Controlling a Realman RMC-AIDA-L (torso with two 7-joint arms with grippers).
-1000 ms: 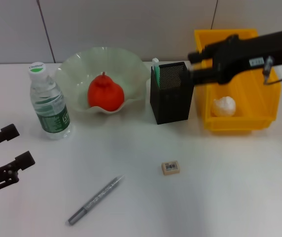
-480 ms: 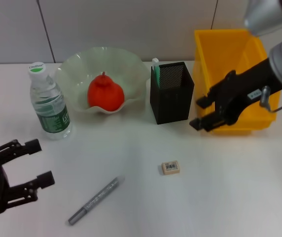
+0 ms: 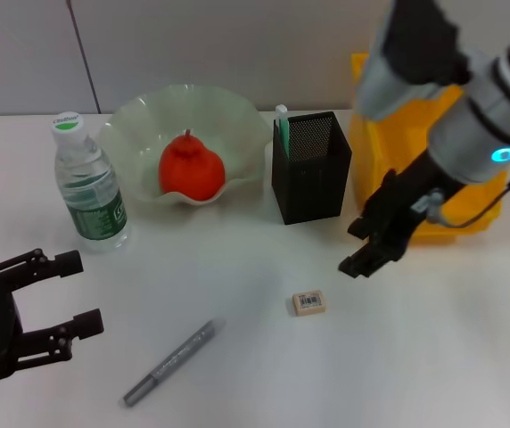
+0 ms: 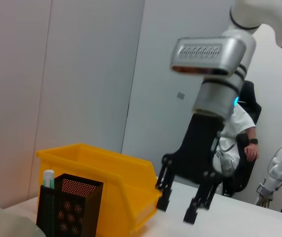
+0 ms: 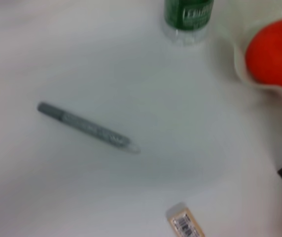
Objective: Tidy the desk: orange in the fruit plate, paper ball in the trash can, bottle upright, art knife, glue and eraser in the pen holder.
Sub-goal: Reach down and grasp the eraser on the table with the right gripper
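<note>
Lumpy orange [image 3: 191, 168] sits in ruffled translucent fruit plate [image 3: 130, 125]; right gripper [image 3: 373, 242], fingers apart, hangs above small beige rectangular eraser [image 3: 308, 303]; left gripper [image 3: 69, 294] fingers apart, well above white table [image 3: 255, 374].

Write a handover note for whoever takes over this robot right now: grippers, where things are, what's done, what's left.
Right gripper: open, empty, above the table between the trash can and the eraser.
Left gripper: open, empty, near the table's front left.
Done: orange in the fruit plate; bottle upright; a green-and-white item stands in the pen holder.
Paper ball: not visible now; the right arm hides the trash can's inside.
Left: eraser and the grey art knife, both lying on the table, go into the pen holder.
</note>
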